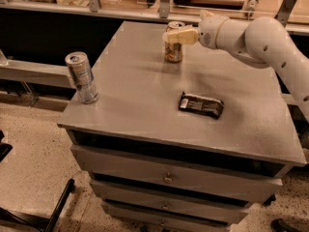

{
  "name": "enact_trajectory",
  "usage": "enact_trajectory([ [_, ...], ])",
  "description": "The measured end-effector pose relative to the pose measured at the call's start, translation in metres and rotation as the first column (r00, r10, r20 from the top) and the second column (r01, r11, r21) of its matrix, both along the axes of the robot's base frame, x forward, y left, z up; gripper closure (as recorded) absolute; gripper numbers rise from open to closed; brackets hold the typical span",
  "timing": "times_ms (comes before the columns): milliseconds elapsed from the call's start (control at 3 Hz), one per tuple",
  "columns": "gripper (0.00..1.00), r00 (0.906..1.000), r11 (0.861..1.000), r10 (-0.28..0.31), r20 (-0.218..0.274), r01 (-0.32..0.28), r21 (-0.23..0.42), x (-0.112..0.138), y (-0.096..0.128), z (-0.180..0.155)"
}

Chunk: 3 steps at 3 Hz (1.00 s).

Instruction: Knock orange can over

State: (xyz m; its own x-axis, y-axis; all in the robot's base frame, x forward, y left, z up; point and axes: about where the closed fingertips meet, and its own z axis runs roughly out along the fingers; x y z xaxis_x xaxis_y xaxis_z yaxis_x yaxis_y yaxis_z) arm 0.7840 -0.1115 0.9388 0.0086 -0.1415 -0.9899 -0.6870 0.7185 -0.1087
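The orange can [173,51] stands upright near the far edge of the grey cabinet top [140,95], its silver top just showing. My gripper [170,36] comes in from the right on the white arm [251,35] and lies level across the can's upper part, in front of it. Its pale fingers [181,35] point left and overlap the can's top.
A taller silver-and-blue can [81,77] stands at the left front corner of the top. A flat dark wrapper [201,105] lies right of centre. Drawers are below the top; a counter with rails runs behind the cabinet.
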Motion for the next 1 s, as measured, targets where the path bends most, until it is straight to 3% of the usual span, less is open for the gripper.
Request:
enact_trajectory([
  [667,0.00,0.9996,1.000,-0.005,-0.028,0.006,0.013,0.005,0.001,-0.014],
  [1000,0.16,0.9991,1.000,-0.004,-0.042,0.005,0.020,0.006,0.001,-0.022],
])
